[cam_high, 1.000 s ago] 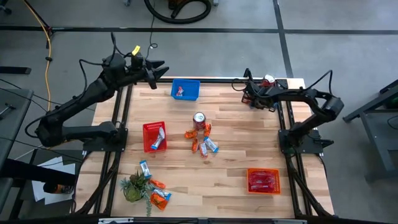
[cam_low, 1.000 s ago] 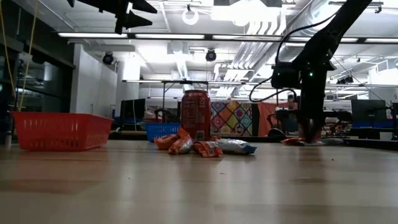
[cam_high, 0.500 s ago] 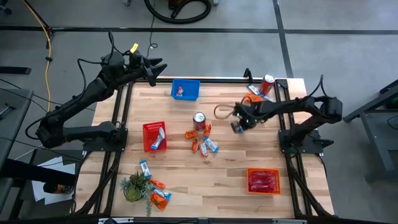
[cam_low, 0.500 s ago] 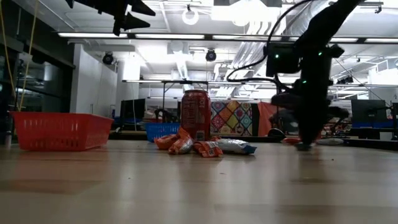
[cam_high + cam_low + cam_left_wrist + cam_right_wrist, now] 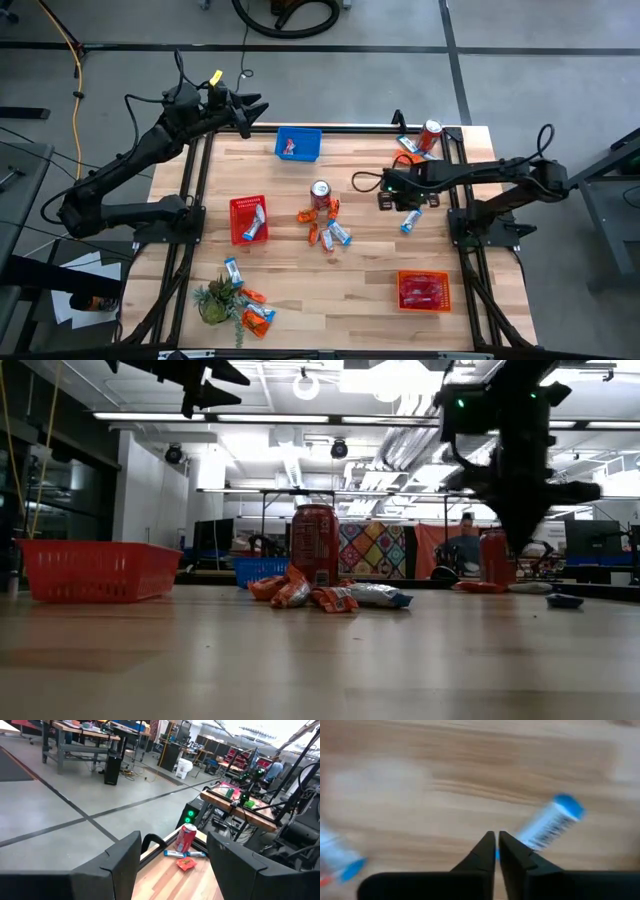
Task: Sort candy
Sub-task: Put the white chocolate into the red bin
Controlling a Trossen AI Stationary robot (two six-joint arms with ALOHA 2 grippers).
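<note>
High view shows me the right tool [image 5: 384, 196] out over the tabletop [image 5: 360, 280], between the central drink can [image 5: 320, 191] and the right edge, raised off the wood. In the right wrist view its two dark fingers [image 5: 487, 851] are clenched almost tip to tip with nothing between them. A blue-and-white candy packet [image 5: 549, 822] lies on the wood just past the fingertips, apart from them; from above I see it as a loose packet [image 5: 410, 221] near the right arm.

The left tool [image 5: 252, 113] hangs beyond the far left corner of the tabletop, off the wood. In the left wrist view its fingers [image 5: 122, 857] stand wide apart, released and empty.

The main candy pile [image 5: 325, 228] sits mid-table, touching the front of the central can: orange and blue-and-white packets mixed. In the low view the same pile [image 5: 325, 596] spreads at the can's [image 5: 314, 545] foot.

A red basket [image 5: 248, 219] on the left holds a blue-and-white packet. The blue basket [image 5: 298, 145] at the far edge holds one small piece. The orange basket [image 5: 423, 291] near the front right holds pink-red packets.

More candy [image 5: 250, 305] lies around the small green plant [image 5: 216, 300] at the front left. A second can [image 5: 430, 133] stands at the far right corner with a few packets [image 5: 408, 150] beside it.
</note>
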